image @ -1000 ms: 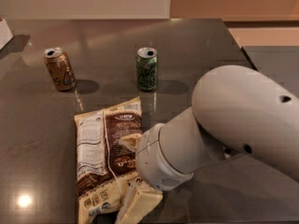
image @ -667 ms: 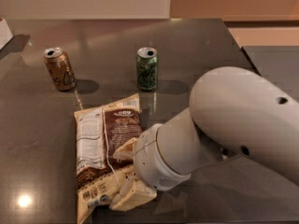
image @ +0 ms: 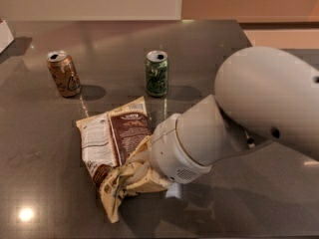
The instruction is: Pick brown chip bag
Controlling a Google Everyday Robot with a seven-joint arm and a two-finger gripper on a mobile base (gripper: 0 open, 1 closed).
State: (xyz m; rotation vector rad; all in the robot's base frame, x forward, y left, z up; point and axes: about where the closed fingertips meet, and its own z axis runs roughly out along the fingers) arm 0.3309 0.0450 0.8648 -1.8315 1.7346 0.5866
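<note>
The brown chip bag [image: 122, 133] lies on the dark table [image: 259, 203] at centre left, dark brown with cream edges and white text panels. Its near end [image: 119, 188] is crumpled and bunched up against my gripper [image: 143, 176]. The gripper comes in from the right on the big white arm [image: 239, 118] and is shut on the bag's near right part. The white wrist hides most of the gripper and the bag's lower right corner.
A tan-brown soda can [image: 63, 73] stands at the back left. A green soda can [image: 157, 73] stands behind the bag at centre. A white object [image: 5, 34] sits at the far left edge. The table's right edge runs behind the arm.
The gripper has closed on the bag's near end. That end has bunched up and crumpled around it, and the bag has skewed slightly.
</note>
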